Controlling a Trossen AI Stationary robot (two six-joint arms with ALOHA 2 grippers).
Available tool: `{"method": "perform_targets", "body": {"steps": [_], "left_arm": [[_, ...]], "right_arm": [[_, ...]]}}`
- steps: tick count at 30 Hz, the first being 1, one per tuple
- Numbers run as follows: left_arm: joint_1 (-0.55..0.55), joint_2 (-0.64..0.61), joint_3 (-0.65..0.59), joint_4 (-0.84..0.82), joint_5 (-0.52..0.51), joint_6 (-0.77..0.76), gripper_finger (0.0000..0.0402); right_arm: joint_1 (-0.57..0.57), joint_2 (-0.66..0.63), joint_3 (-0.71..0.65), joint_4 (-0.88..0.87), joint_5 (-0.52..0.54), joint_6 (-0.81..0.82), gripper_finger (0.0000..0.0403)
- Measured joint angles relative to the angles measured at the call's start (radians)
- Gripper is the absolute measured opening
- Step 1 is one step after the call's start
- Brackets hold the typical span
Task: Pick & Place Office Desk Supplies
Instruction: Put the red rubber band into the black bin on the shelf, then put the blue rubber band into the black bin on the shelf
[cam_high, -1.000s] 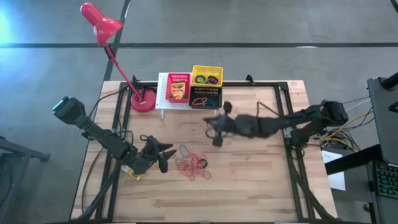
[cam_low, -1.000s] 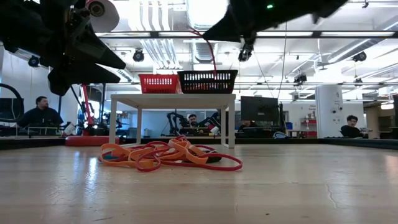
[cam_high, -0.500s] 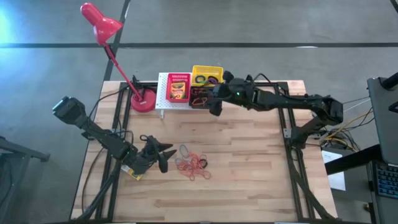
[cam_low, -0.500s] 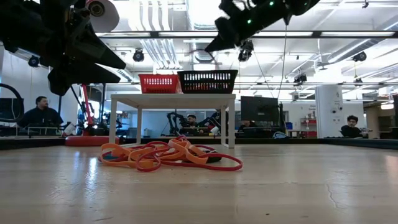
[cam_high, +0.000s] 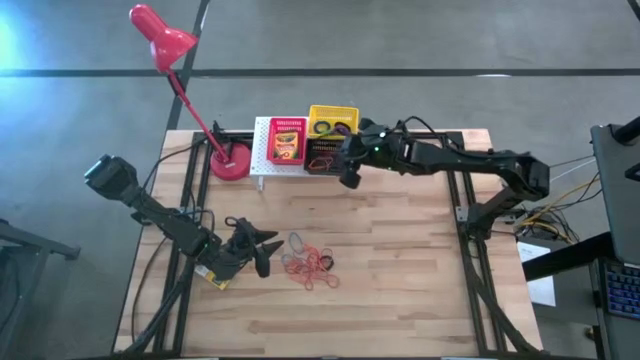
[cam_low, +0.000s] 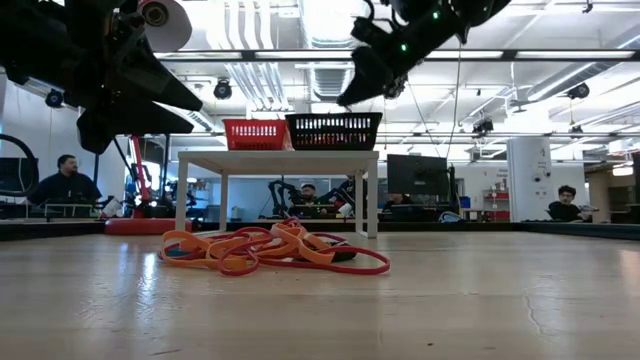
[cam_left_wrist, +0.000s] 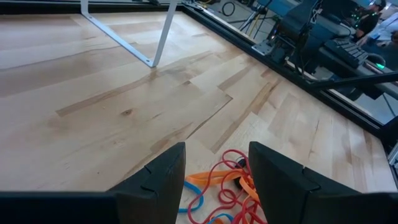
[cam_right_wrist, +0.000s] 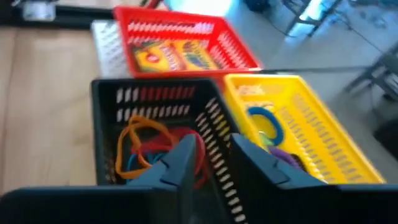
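Rubber bands lie in a loose orange, red and blue tangle inside the black basket, which sits on the white rack beside the yellow basket holding coloured rings; the red basket to the left of them holds a yellow-and-green box. A second heap of rubber bands lies on the table, well apart from the rack. The right gripper hangs just above the black basket with its fingers a little apart and nothing visibly between them. One risk, as a judgement, is that a band clings to a finger and is dragged back out when the arm lifts, since the tangle sits right under the tips. Another is that the fingers catch the thin wall between the black and yellow baskets and nudge both along the rack. The left gripper waits low over the table beside the heap, its fingers parted and empty; a careless grab there could snag only one strand and scatter the rest.
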Motion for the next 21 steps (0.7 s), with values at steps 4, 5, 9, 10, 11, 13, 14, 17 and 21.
{"method": "perform_targets", "body": {"steps": [4,5,9,10,11,13,14,17,21], "left_arm": [[0.0,0.0,0.0,0.0,0.0,0.0,0.0181],[0.0,0.0,0.0,0.001,0.0,0.0,0.0181],[0.0,0.0,0.0,0.001,0.0,0.0,0.0181],[0.0,0.0,0.0,0.001,0.0,0.0,0.0181],[0.0,0.0,0.0,0.001,0.0,0.0,0.0181],[0.0,0.0,0.0,0.001,0.0,-0.001,0.0181],[0.0,0.0,0.0,0.001,0.0,-0.001,0.0181],[0.0,0.0,0.0,0.005,0.0,-0.001,0.0181],[0.0,0.0,0.0,0.005,0.001,0.0,0.0181]], "right_arm": [[0.011,-0.007,0.07,-0.107,0.031,0.06,0.0134],[0.021,-0.008,0.083,-0.13,0.033,0.074,0.0139],[0.094,-0.012,0.114,-0.179,0.032,0.097,0.0147],[0.119,-0.012,0.114,-0.187,0.03,0.097,0.0148],[0.148,-0.012,0.108,-0.186,0.03,0.097,0.0148],[0.208,-0.012,0.085,-0.186,0.03,0.097,0.0146],[0.241,-0.012,0.072,-0.185,0.03,0.101,0.0144],[0.341,-0.008,0.018,-0.17,0.03,0.152,0.0136],[0.464,0.006,-0.091,-0.101,0.029,0.221,0.0125]]}}
